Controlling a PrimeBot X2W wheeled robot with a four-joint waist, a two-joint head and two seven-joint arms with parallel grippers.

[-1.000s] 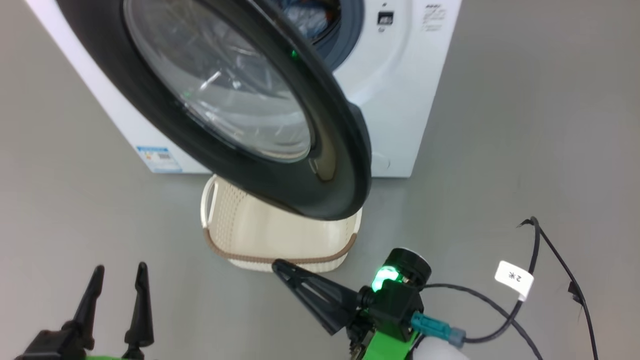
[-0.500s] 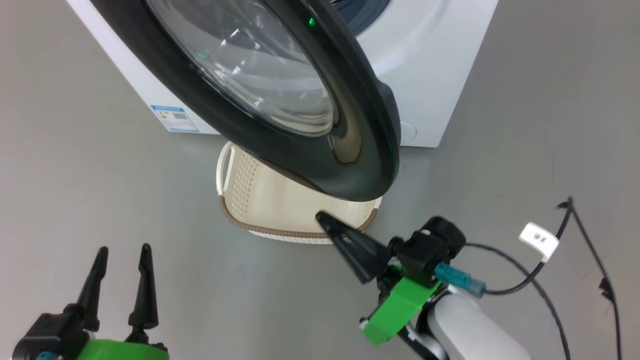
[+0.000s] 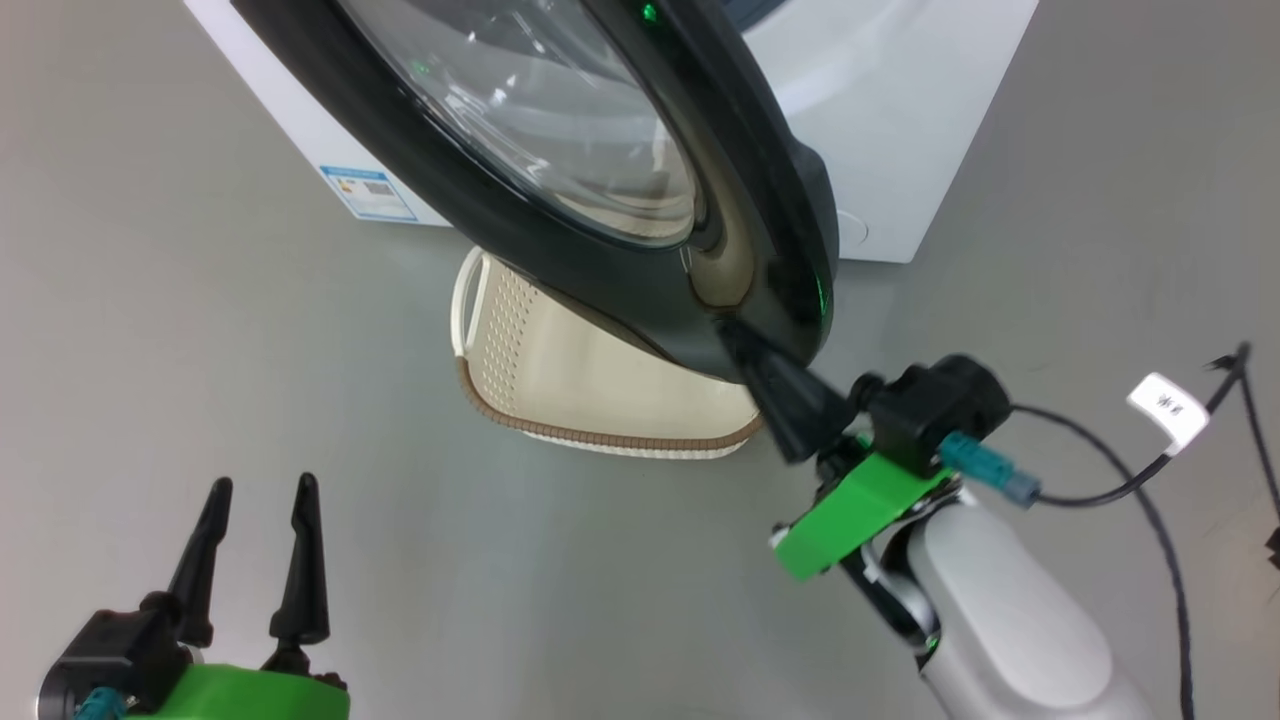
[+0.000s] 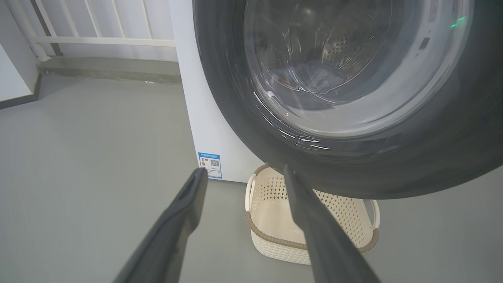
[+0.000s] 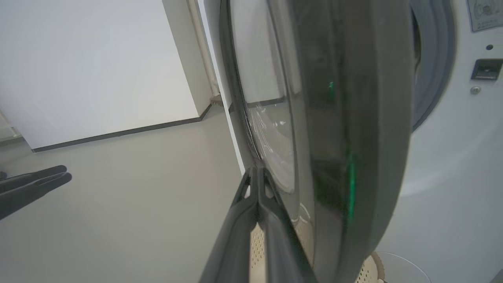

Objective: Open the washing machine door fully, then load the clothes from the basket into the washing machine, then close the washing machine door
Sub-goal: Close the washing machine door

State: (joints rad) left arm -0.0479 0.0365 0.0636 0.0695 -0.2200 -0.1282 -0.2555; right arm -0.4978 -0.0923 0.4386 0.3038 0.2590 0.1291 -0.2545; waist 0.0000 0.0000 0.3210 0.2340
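The washing machine door hides the far half of the basket from you. Behind its glass, the clothes are too blurred to tell apart.

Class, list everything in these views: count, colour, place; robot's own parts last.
floor: one, grey, underneath
washing machine: one, white, on floor
basket: one, cream, brown rim, before machine
washing machine door: one, black rim, clear glass, open above basket
clothes: count unclear, blue, inside machine, seen through door
label sticker: one, blue, machine's lower corner
cable tag: one, white, far right
left gripper: one, dark fingers, open, lower left
right gripper: one, dark fingers, shut, at door's lower rim
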